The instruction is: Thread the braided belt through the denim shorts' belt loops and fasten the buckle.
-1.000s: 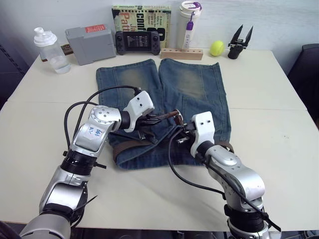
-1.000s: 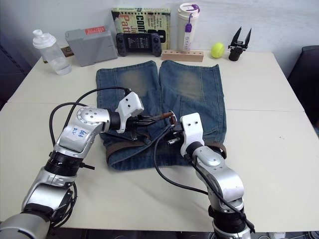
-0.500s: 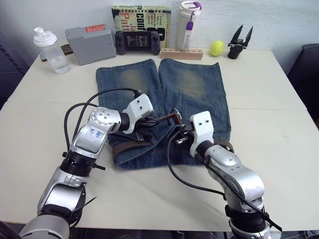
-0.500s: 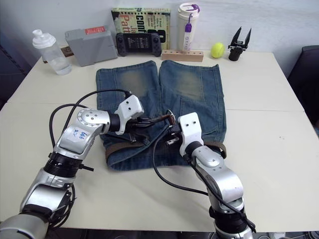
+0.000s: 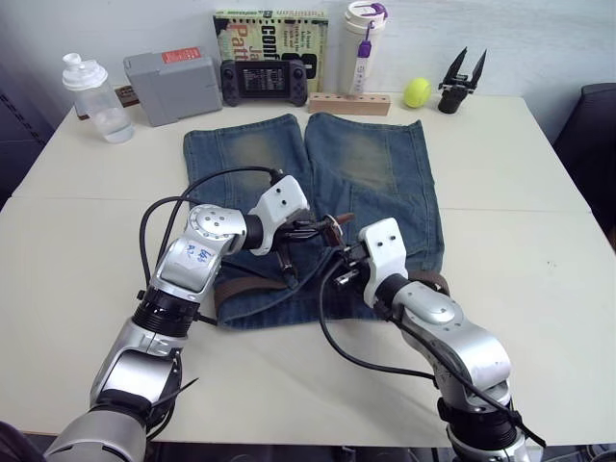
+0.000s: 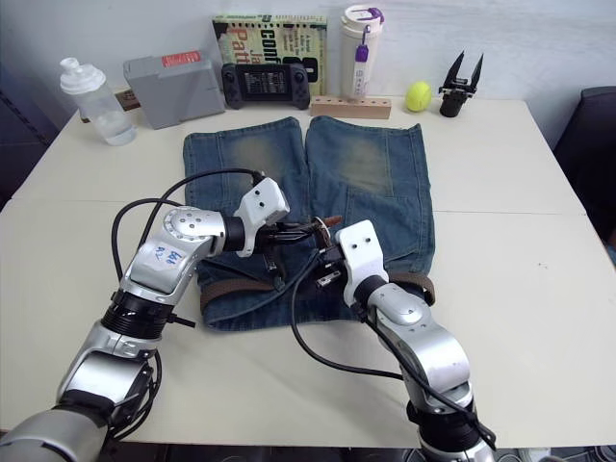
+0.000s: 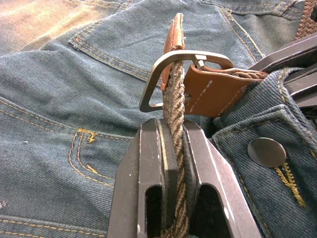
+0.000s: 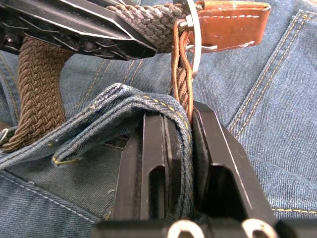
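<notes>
The denim shorts (image 5: 366, 164) lie flat on the table, waistband towards me. The braided belt (image 5: 245, 286) runs along the waistband through the belt loops. My left gripper (image 7: 171, 126) is shut on the woven strap just short of the silver buckle (image 7: 187, 54), and the strap's leather tip pokes through the frame. My right gripper (image 8: 181, 116) is shut on a fold of the waistband, with the belt's buckle end against one finger. In the head views the left gripper (image 5: 310, 231) and the right gripper (image 5: 348, 269) almost meet over the fly.
Along the table's far edge stand a clear bottle (image 5: 91, 96), a grey box (image 5: 171, 85), a game console (image 5: 265, 79), a book (image 5: 271, 34), a tumbler (image 5: 363, 43), a wooden block (image 5: 351, 103), a yellow-green ball (image 5: 417, 92) and a black tool (image 5: 462, 79). A dark chair (image 5: 592, 135) is at the right.
My left gripper has moved right with the strap, closer to the buckle and the right gripper. The right gripper has shifted slightly left, still holding the waistband.
</notes>
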You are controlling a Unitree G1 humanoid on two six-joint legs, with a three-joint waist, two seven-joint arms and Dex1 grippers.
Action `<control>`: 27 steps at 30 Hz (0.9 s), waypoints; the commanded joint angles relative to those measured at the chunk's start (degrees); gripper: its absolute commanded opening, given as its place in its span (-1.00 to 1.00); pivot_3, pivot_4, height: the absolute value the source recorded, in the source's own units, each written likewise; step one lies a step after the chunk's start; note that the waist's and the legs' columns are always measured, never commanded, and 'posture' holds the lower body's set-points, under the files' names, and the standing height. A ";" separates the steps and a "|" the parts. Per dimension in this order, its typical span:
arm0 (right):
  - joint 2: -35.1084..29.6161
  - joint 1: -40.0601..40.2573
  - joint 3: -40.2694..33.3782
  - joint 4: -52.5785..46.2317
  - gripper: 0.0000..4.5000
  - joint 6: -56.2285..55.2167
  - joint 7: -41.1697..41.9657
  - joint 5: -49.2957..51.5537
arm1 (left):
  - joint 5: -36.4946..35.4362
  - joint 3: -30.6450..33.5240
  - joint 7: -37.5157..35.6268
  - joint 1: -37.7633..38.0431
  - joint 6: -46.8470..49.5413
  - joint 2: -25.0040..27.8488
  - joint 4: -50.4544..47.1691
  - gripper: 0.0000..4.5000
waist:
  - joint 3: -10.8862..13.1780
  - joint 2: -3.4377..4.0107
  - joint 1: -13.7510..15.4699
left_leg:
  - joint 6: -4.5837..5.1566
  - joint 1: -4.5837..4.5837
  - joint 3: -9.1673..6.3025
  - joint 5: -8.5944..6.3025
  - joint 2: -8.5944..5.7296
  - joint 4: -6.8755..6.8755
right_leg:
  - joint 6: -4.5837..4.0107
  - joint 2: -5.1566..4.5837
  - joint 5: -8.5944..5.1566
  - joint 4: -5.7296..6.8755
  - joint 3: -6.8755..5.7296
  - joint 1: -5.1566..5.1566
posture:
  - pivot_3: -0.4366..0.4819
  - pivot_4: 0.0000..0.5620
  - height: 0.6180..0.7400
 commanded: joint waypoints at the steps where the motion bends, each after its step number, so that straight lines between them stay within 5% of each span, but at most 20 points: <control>1: -5.73 -2.40 3.42 -2.68 -0.99 -2.50 5.67 0.08 | -1.24 0.15 0.36 0.36 -0.61 -1.75 -2.16 -1.00 | 0.00 0.00 0.04 | 0.00 0.00 0.00 0.00 0.00 0.00 | 0.00 0.00 0.00 -0.01 0.00 0.00 | -0.05 -0.47 0.30; 4: -14.82 -2.71 6.32 -1.86 -0.99 -6.67 10.68 -2.91 | -2.55 -0.07 -1.01 1.82 1.15 -1.63 -5.38 -1.00 | 0.00 0.00 0.06 | 0.02 0.00 0.00 0.00 -0.04 0.01 | 0.00 -0.04 0.00 -0.22 0.00 0.01 | -0.05 -0.47 0.30; 12: -22.70 -3.07 5.93 -1.13 -0.99 -13.02 21.29 -0.68 | -1.54 -2.04 -2.55 6.59 1.08 1.02 -9.79 -1.00 | 0.00 0.00 0.16 | 0.02 0.01 0.00 0.01 -0.01 0.00 | 0.00 -0.09 0.00 -0.26 -0.09 0.04 | -0.05 -0.47 0.30; 14: -24.65 -3.25 4.61 -1.74 -0.55 -13.58 24.34 1.03 | -1.72 -1.92 -2.35 6.72 1.19 1.02 -10.11 -1.00 | 0.00 0.00 0.18 | 0.02 0.02 -0.01 0.01 -0.01 0.00 | 0.00 -0.10 0.00 -0.27 -0.11 0.06 | -0.05 -0.47 0.30; 19: -33.96 -4.03 -3.89 -0.19 0.01 -18.46 34.27 3.77 | -1.76 -1.89 -2.05 6.97 1.07 0.95 -10.85 -1.00 | 0.00 0.00 0.22 | 0.02 0.05 -0.01 0.01 -0.01 0.00 | 0.00 -0.13 0.00 -0.29 -0.12 0.11 | -0.05 -0.47 0.30; 24: -37.99 -5.63 -6.85 4.05 0.86 -24.92 38.10 2.83 | -2.40 -1.70 -1.35 6.63 1.19 -0.53 -11.67 -1.00 | 0.00 -0.01 0.37 | 0.05 0.06 -0.06 0.00 -0.03 0.04 | 0.01 -0.15 0.01 -0.35 -0.15 0.18 | -0.05 -0.47 0.30; 27: -39.52 -8.75 -4.74 8.09 0.86 -31.31 40.25 -0.62 | -2.45 -1.89 -1.24 6.51 0.82 -0.91 -11.89 -1.00 | 0.00 -0.01 0.42 | 0.05 0.06 -0.12 0.00 0.01 0.05 | 0.01 -0.19 0.01 -0.40 -0.15 0.23 | -0.05 -0.47 0.30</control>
